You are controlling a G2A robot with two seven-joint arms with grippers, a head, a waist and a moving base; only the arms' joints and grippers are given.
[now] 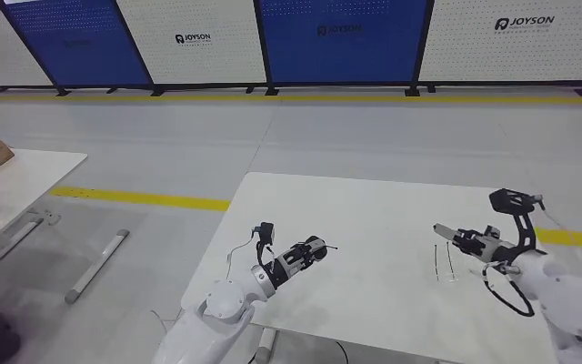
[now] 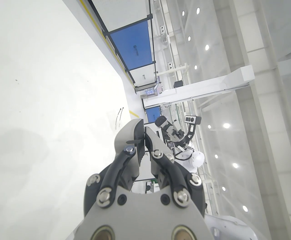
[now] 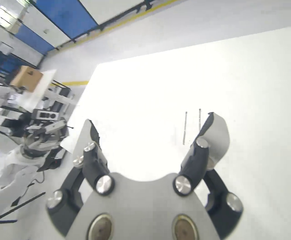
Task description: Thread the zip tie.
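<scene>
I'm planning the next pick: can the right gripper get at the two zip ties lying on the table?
Probably yes. The right gripper is open but still high above the table and some way off the two zip ties, with nothing lying over them.

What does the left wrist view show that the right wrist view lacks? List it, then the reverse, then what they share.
Left wrist view: the left pincer shut on the held zip tie, with the right arm farther off. Right wrist view: the right pincer open over the white table, the left arm farther off, and a cardboard box on another table. Both: the white table, the two loose zip ties lying on it, and blue wall panels.
</scene>
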